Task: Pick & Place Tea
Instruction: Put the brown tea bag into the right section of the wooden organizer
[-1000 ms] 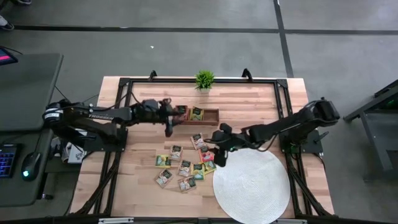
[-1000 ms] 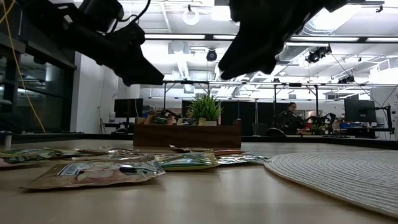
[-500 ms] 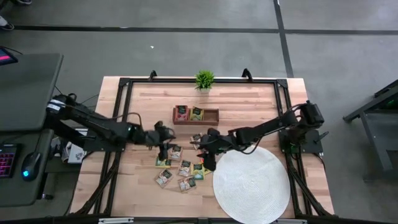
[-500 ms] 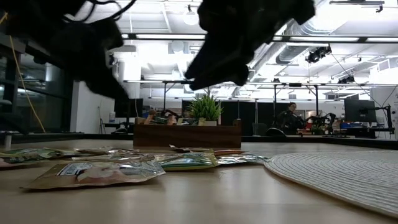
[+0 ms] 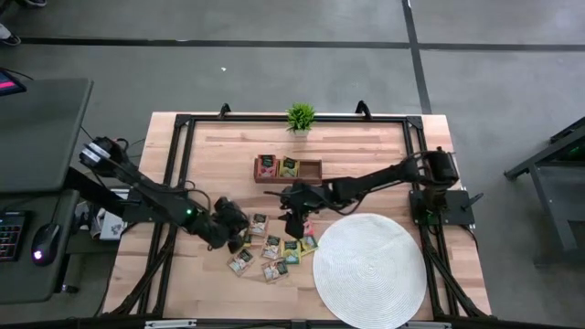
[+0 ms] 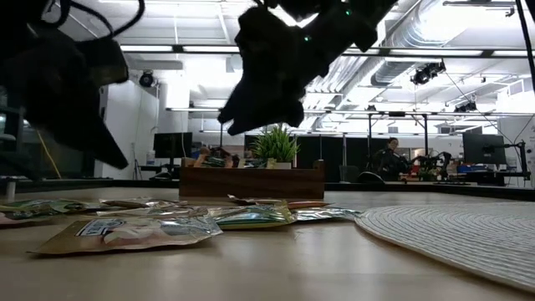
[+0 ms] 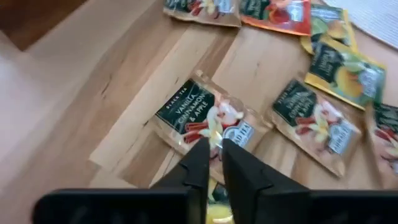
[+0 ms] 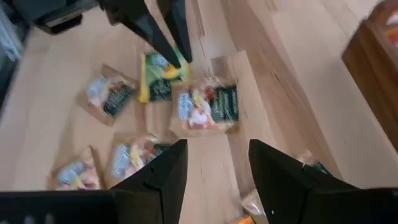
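On tabletop (image 5: 210,151), tea packets (image 5: 272,245) lie scattered beside round mat (image 5: 370,270) — two more sit in wooden tray (image 5: 288,169). Our left gripper (image 7: 212,163) hangs low over pile's edge, fingers near pressed together on yellow packet (image 7: 214,202), we judge. Our right gripper (image 8: 214,165) hovers over pile, fingers spread, empty — ready for next pick.

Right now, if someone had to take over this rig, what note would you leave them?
Left gripper: low at the left edge of the loose pile, at the yellow-green packet; a grip isn't confirmed.
Right gripper: open and empty, above the pile's far side.
Tea: two packets lie in the wooden tray; about nine loose packets lie on the table beside the white mat.
Done: two placed. Left: the rest of the pile.
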Robot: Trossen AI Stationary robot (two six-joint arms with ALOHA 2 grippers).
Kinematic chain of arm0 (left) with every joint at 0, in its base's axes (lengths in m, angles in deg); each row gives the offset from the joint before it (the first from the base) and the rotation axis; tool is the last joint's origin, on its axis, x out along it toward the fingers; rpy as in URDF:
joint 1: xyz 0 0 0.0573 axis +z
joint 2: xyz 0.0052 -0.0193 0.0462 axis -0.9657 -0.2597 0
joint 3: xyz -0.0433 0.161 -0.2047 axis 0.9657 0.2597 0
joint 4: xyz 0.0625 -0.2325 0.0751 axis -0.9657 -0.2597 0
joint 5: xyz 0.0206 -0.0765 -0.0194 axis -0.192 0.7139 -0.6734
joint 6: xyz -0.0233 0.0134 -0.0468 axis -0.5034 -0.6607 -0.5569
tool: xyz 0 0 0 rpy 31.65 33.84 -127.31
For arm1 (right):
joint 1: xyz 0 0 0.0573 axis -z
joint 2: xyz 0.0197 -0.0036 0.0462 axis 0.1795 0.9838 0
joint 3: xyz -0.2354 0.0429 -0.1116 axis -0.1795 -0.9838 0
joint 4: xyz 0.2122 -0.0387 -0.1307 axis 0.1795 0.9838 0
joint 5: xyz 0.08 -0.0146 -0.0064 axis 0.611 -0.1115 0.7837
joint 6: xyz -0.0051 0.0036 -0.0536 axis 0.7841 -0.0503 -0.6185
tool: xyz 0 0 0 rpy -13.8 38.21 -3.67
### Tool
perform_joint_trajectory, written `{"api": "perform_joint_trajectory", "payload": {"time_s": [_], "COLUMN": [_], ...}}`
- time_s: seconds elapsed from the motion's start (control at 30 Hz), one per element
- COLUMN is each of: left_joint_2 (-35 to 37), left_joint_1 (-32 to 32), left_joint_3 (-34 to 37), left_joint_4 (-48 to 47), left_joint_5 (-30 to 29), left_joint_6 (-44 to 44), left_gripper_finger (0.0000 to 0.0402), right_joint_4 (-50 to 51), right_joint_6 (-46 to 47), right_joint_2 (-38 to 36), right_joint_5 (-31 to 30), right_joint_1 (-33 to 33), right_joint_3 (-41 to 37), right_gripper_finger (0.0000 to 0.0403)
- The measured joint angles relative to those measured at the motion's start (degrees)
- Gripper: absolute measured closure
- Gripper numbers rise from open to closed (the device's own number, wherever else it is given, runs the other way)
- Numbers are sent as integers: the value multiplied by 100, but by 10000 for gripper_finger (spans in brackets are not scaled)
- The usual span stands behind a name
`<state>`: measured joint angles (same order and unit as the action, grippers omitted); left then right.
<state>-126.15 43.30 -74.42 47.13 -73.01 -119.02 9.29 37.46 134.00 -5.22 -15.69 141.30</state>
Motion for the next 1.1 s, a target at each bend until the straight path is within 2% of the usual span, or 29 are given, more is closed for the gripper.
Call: {"api": "perform_joint_trajectory", "payload": {"time_s": [0.13,0.47,0.8,0.93,1.1], "left_joint_2": [-339,-981,-1441,-1508,-1499], "left_joint_1": [10,12,13,21,24], "left_joint_3": [-1,-9,-38,-46,-46], "left_joint_4": [522,1428,1481,1284,1149], "left_joint_5": [12,223,358,520,946], "left_joint_6": [-128,-132,-338,-367,340], "left_gripper_finger": [397,399,401,401,401], "right_joint_4": [41,445,523,519,434], "right_joint_6": [-29,-26,-20,61,143], "right_joint_2": [55,55,55,55,53], "right_joint_5": [31,-10,-21,261,493], "right_joint_1": [16,10,7,-1,-106], "right_joint_3": [28,26,24,22,20], "right_gripper_finger": [236,236,236,236,236]}}
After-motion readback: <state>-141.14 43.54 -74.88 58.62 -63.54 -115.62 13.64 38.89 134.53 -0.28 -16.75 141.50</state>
